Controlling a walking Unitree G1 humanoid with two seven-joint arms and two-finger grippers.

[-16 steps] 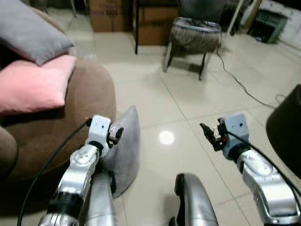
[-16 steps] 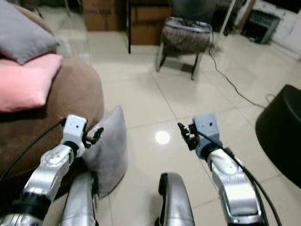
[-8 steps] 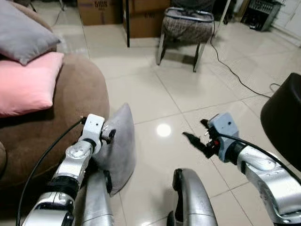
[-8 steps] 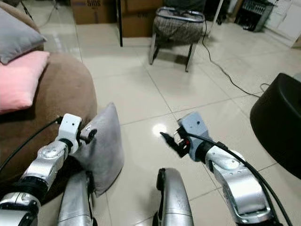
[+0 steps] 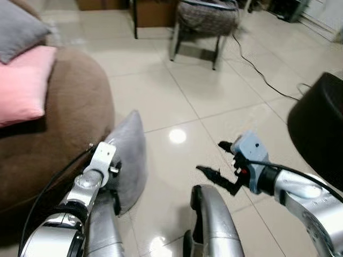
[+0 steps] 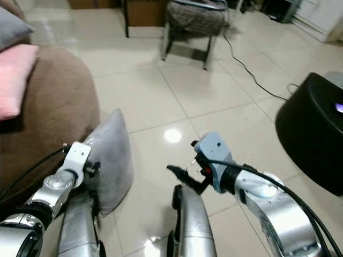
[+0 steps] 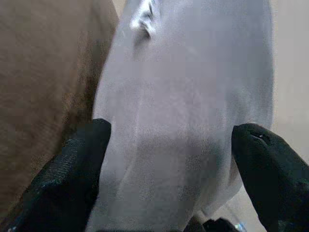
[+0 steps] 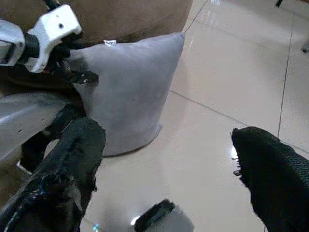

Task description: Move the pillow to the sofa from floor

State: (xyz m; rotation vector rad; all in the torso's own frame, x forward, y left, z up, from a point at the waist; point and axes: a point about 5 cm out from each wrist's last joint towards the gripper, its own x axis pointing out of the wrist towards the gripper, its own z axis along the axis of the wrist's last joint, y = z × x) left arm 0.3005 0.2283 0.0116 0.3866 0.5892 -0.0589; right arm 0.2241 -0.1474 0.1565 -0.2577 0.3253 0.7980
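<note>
Right up against the brown sofa (image 5: pixel 64 123) the grey pillow (image 5: pixel 128 155) is standing on its edge on the tiled floor (image 5: pixel 177 101), leaning on the sofa's rounded side, so that's where we're working. Our left tool (image 7: pixel 174 159) is already at it: in the left wrist view the two black fingers (image 7: pixel 72 169) are spread wide with the pillow's face sitting between them, not yet squeezed as far as we can tell. Our right tool (image 8: pixel 169 169) hovers out over the floor on the far side of the pillow from the sofa, fingers spread too, nothing in it, pointed toward the pillow. Handling-wise, we'd guess this thing is light, soft and floppy, with a suede-ish cover that shouldn't be slippery, and zero risk of breaking it. The catch is that it'll squash and sag, so a shallow pinch on the flat face might just slide off the filling. We reckon the better bet is grabbing along the top edge or a corner near the little white tag (image 8: pixel 110 43), or sandwiching it between both tools. No containers in play really; the closest thing is the sofa seat, which already has a pink pillow (image 5: pixel 21 85) and a grey cushion (image 5: pixel 21 29) on it, further back from our pillow.
</note>
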